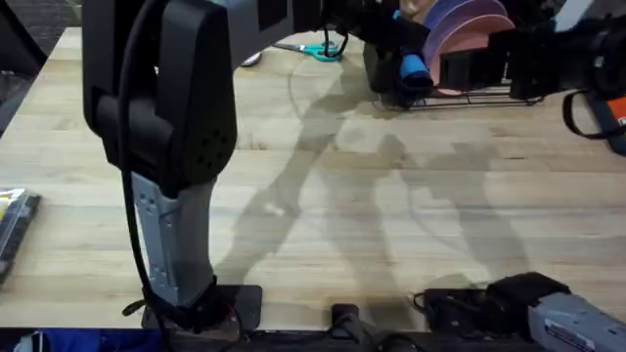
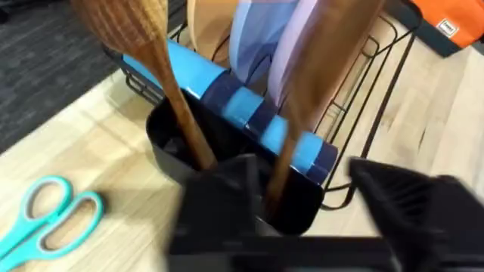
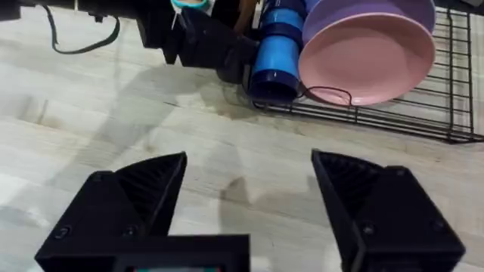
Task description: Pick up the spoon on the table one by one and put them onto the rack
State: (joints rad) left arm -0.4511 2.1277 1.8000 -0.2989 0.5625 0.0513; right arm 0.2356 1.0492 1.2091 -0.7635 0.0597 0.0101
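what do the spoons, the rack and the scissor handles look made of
Spoons: brown wood, with visible grain and a dull finish. Rack: thin black wire, probably coated metal. Scissor handles: smooth teal, most likely plastic.

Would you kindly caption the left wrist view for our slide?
Left gripper open above the rack's caddy, two wooden spoons standing inside.
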